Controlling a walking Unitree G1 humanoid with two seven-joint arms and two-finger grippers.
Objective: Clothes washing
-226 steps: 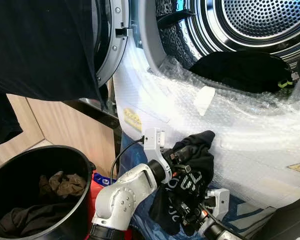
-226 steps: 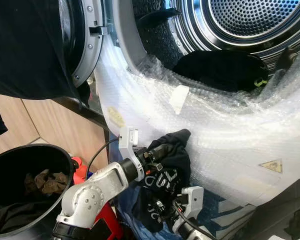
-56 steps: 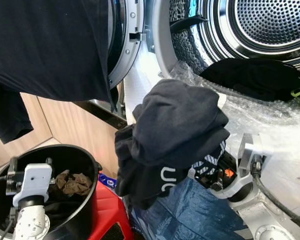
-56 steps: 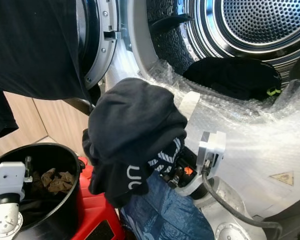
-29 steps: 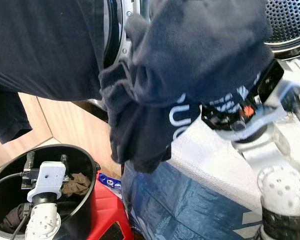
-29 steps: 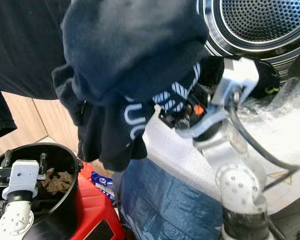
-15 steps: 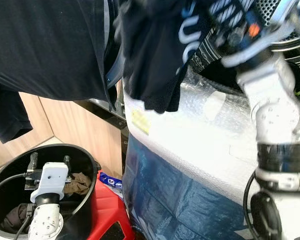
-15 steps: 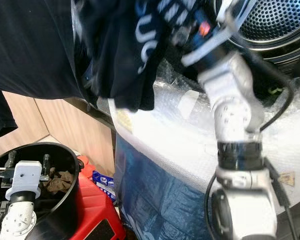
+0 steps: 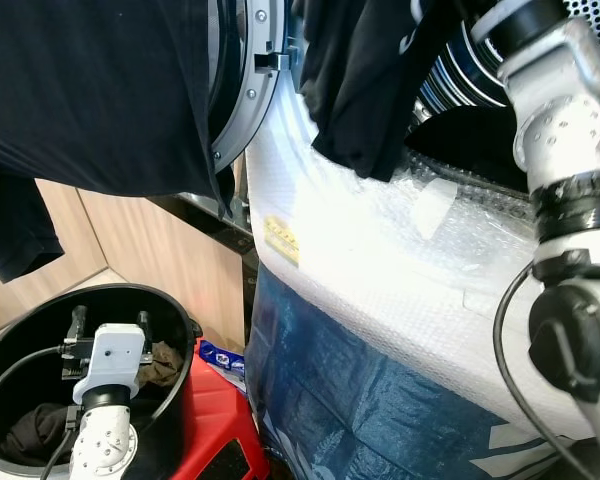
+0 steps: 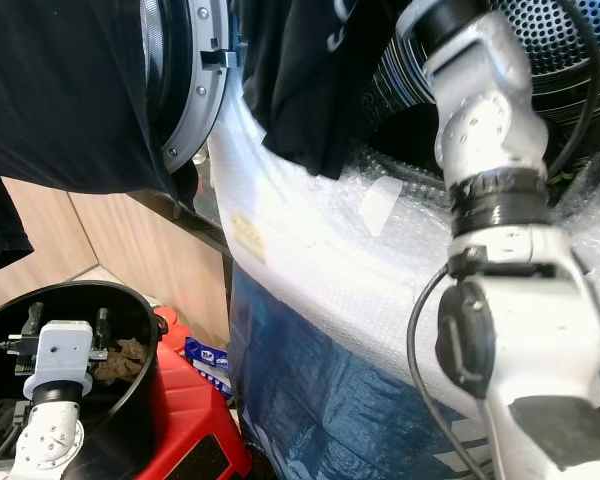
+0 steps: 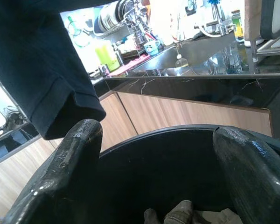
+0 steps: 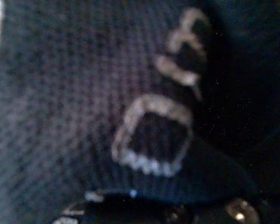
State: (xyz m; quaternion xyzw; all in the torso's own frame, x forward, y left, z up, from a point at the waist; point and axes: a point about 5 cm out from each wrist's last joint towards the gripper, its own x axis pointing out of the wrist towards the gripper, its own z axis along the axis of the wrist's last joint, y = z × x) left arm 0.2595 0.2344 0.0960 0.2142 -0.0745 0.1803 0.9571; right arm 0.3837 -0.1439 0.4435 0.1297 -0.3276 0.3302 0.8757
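- Left eye view: right arm raised to the washer drum (image 9: 580,30) mouth; its gripper is hidden up top, grip can't be told. Dark garment (image 9: 365,80) hangs off it over the bubble-wrapped rim (image 9: 380,270).
- Risk: dangling hem snags the wrap or drops outside.
- Left gripper (image 11: 154,172) spread, empty, over the black bucket (image 9: 20,320).

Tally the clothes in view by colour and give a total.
Black: 3 (door garment, hanging garment, drum garment)
Brown: 1 (brown cloth)
Dark, shade unclear: 1 (dark cloth)
Total: 5
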